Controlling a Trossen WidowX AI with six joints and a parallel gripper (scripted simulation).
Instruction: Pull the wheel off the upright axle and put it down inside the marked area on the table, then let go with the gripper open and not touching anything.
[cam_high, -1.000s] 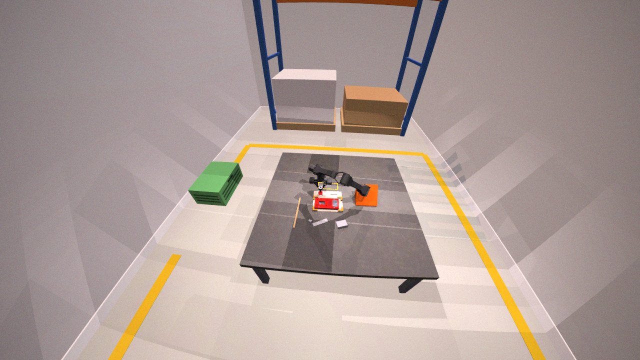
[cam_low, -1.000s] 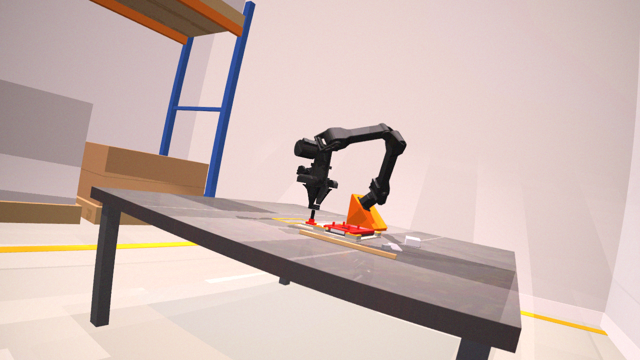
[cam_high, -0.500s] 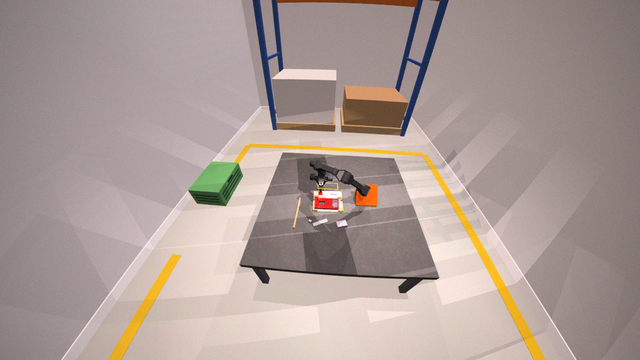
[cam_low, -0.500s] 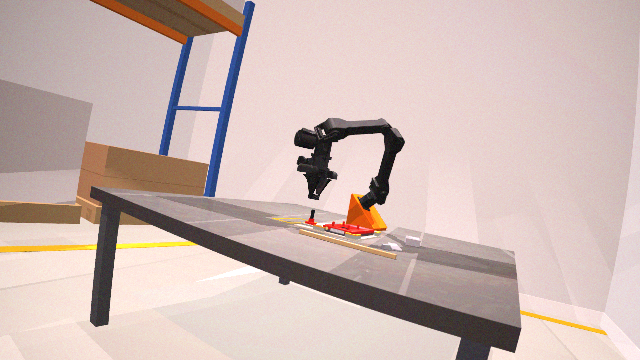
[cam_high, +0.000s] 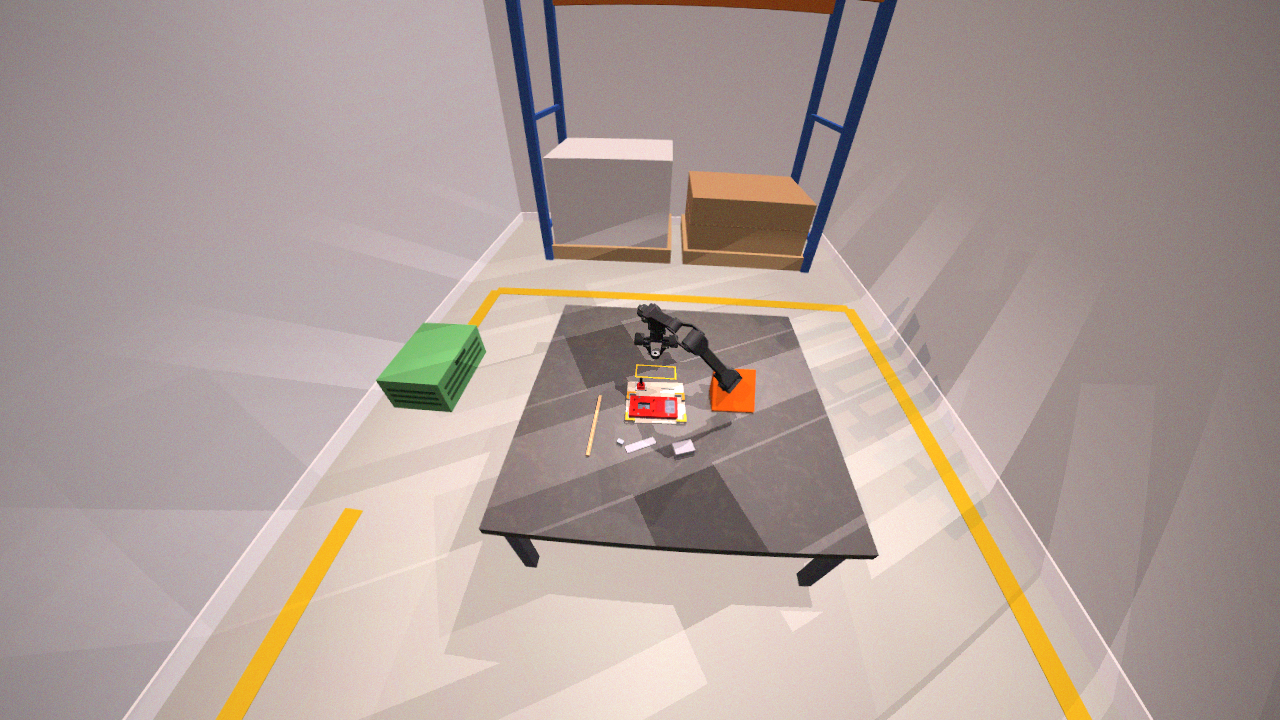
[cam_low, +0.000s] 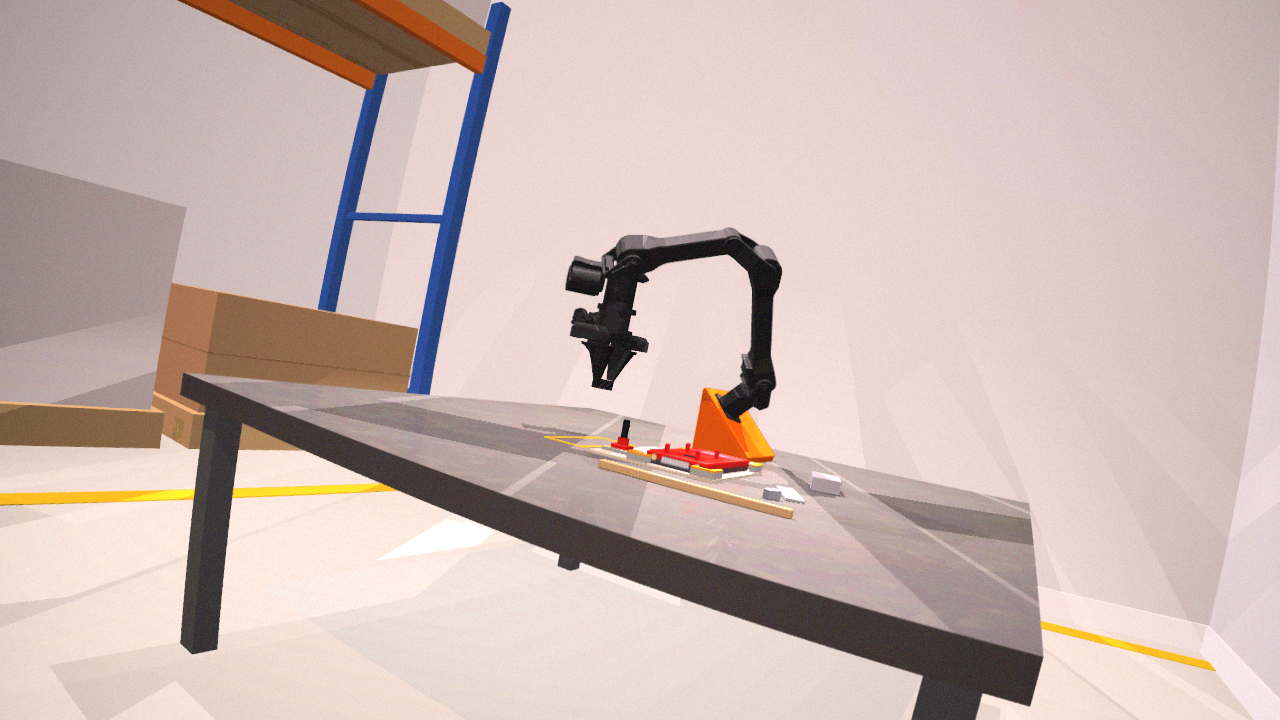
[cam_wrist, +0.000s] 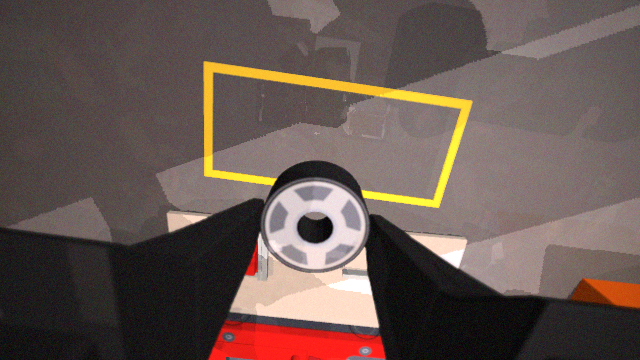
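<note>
My gripper (cam_high: 655, 350) (cam_low: 602, 384) (cam_wrist: 315, 217) is shut on the wheel (cam_wrist: 316, 170), which has a black tyre and a pale spoked hub. Its fingers press on both sides of the tyre. The wheel is off the axle and held in the air; the hub's open face is toward the wrist camera. The black upright axle (cam_high: 640, 382) (cam_low: 625, 428) stands bare on its red base. The marked area is a yellow outline (cam_high: 656, 365) (cam_wrist: 208, 125) on the table, beyond the pale board in the wrist view. The wheel hides part of the outline's near line there.
The pale board (cam_wrist: 300, 300) carries a red plate (cam_high: 653, 407) (cam_low: 707, 459). A wooden strip (cam_high: 593, 425) (cam_low: 693, 488) and small white blocks (cam_high: 683, 447) (cam_low: 825, 483) lie on the table. The orange arm mount (cam_high: 745, 400) (cam_low: 718, 429) stands beside the board.
</note>
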